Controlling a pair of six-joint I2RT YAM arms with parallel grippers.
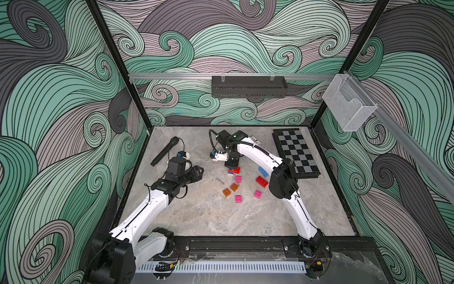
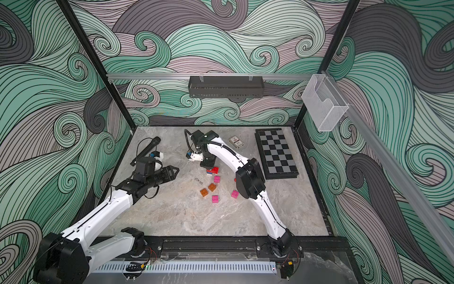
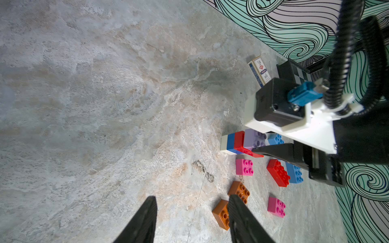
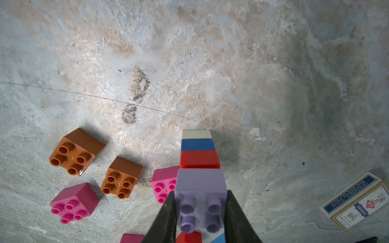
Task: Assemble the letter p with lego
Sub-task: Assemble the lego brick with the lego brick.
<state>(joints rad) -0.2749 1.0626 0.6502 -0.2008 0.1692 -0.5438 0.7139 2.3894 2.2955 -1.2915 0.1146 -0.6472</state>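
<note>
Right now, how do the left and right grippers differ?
Jaws: the left gripper stands open and empty; the right gripper is shut on the lilac brick. Place: the right gripper is atop the white, blue and red stack; the left gripper hangs over the table, touching no brick. Pose: the right gripper points steeply down, the left gripper slants. Shared: both are black, two-fingered, on white arms.

Near the middle of the grey marbled tabletop (image 2: 186, 221): right gripper (image 2: 208, 166), pointing down onto a small stack of red and blue studded plastic bricks (image 2: 213, 171). From the stack: just beside at 5 o'clock, one pink square brick (image 2: 217, 179); at 6 o'clock, two orange square bricks (image 2: 212, 186); farther at 5 o'clock, another pink brick (image 2: 234, 194); at 1 o'clock, a boxed card deck (image 2: 236, 142); at 2 o'clock, a black-and-grey chessboard (image 2: 276, 152); at 9 o'clock, well apart, the left gripper (image 2: 175, 171).
</note>
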